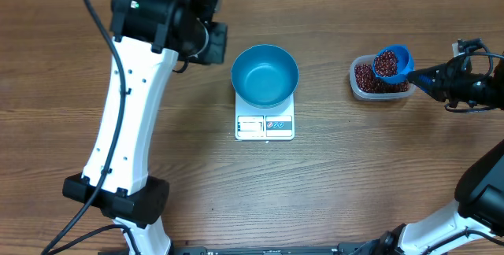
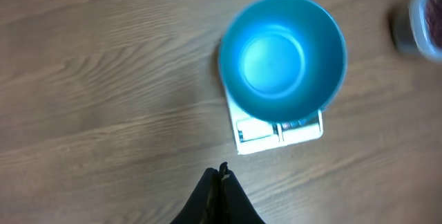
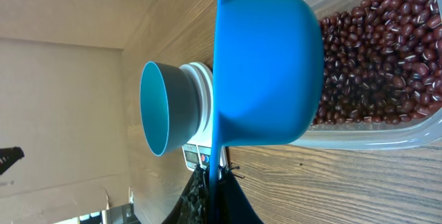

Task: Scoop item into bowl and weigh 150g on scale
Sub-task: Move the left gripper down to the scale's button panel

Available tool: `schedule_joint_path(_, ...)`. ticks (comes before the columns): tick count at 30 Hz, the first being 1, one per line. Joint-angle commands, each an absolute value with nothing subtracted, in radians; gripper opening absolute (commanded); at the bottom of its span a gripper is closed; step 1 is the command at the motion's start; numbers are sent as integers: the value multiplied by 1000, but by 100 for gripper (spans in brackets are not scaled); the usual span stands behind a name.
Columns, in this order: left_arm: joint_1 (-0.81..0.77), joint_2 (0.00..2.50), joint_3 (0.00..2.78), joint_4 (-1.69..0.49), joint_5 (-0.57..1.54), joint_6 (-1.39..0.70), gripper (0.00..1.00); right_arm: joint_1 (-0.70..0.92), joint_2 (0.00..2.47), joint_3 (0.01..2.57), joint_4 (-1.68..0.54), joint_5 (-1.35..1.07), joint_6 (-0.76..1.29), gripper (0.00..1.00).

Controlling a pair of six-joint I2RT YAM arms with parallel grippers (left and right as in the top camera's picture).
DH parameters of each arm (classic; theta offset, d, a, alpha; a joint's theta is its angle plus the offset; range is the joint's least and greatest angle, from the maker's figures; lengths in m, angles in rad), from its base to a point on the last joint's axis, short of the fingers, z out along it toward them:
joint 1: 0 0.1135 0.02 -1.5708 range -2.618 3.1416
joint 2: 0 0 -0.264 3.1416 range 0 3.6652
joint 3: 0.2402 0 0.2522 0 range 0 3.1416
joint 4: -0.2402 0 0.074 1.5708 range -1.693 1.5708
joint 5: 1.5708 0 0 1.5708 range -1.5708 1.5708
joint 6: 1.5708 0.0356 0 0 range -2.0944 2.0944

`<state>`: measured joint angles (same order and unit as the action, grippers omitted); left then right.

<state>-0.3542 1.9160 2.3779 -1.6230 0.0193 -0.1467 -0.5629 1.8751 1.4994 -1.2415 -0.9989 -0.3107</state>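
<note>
Scoop (image 3: 266,72), beans (image 3: 373,65), wooden table (image 1: 354,176), perhaps wall (image 3: 55,99)

- I see the blue bowl (image 1: 264,75) sitting on the white scale (image 1: 264,126) mid-table. The bowl is empty and hides all but the scale's front strip.
- Clear tub (image 1: 353,78) of red-brown beans (image 1: 368,80) sits well right of the scale.
- My right gripper (image 1: 433,80) is clamped on the handle of the blue scoop (image 1: 391,63). The scoop is partly filled with beans and sits over the tub's far right part.
- My left arm (image 1: 134,105) is left of the bowl, its black wrist just beside the rim; I can't make out the fingers.
- Wooden table (image 1: 331,184).
</note>
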Motion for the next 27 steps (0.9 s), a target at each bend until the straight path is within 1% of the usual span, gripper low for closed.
schedule_joint_path(1, -446, 1909, 2391, -1638, 52, 65, 4, -567, 1876, 1497, -1238, -1041, -324, 4)
schedule_joint_path(3, -519, 1909, 2391, -1653, 52, 174, 4, -567, 1876, 1497, -1237, -1040, -324, 4)
schedule_joint_path(6, -605, 1909, 2370, -1647, 14, 265, 4, -567, 1876, 1497, -1236, -1041, -324, 4)
schedule_joint_path(9, -646, 1909, 2305, -1638, -8, 270, 4, -567, 1876, 1497, -1236, -1041, -328, 4)
schedule_joint_path(13, -662, 1909, 2176, -1582, 1, 262, 4, -567, 1876, 1497, -1238, -1041, -342, 4)
schedule_joint_path(21, -690, 1909, 1845, -1349, -1, 252, 4, -567, 1876, 1497, -1240, -1041, -342, 4)
schedule_joint_path(27, -712, 1909, 1671, -1151, -34, 220, 4, -567, 1876, 1497, -1240, -1041, -342, 4)
